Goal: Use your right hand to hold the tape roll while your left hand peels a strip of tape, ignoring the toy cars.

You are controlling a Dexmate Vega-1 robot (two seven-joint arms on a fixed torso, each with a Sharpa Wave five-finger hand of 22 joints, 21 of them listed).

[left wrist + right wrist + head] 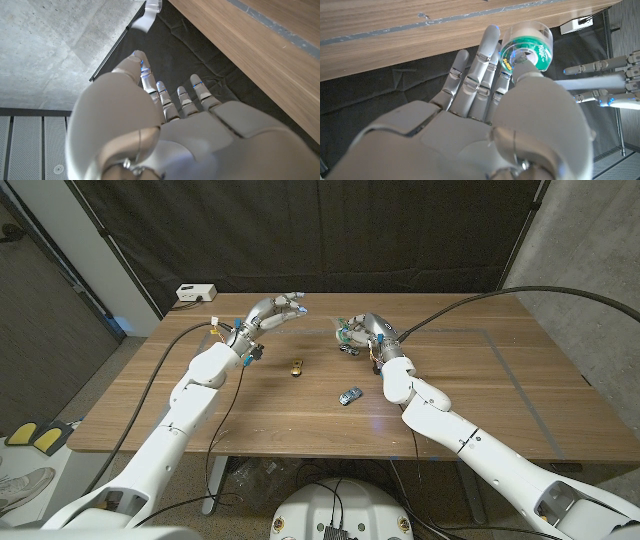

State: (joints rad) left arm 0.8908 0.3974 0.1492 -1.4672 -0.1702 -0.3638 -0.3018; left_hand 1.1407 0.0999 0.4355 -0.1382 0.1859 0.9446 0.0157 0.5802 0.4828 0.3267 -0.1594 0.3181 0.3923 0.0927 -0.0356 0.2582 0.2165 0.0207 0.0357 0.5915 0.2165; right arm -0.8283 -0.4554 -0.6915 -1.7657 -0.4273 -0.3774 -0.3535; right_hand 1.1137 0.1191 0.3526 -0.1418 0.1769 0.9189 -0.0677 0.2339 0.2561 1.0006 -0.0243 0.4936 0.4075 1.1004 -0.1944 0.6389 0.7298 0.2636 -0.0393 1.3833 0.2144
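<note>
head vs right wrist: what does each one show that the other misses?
Head view alone: the yellow toy car and blue toy car lying apart on the wooden table, and a white box behind its far left corner. Right wrist view alone: the tape roll seen close, clear with a green core, gripped at the right hand's fingertips. Both: the right hand holding the roll, with the left hand raised nearby, fingers extended.

i see tape roll [352, 335] in right hand [362, 332] upper centre | left hand [276, 311] to its left, apart | three toy cars [297, 367] [349, 395] on table [500, 400] below, mid-frame
</note>
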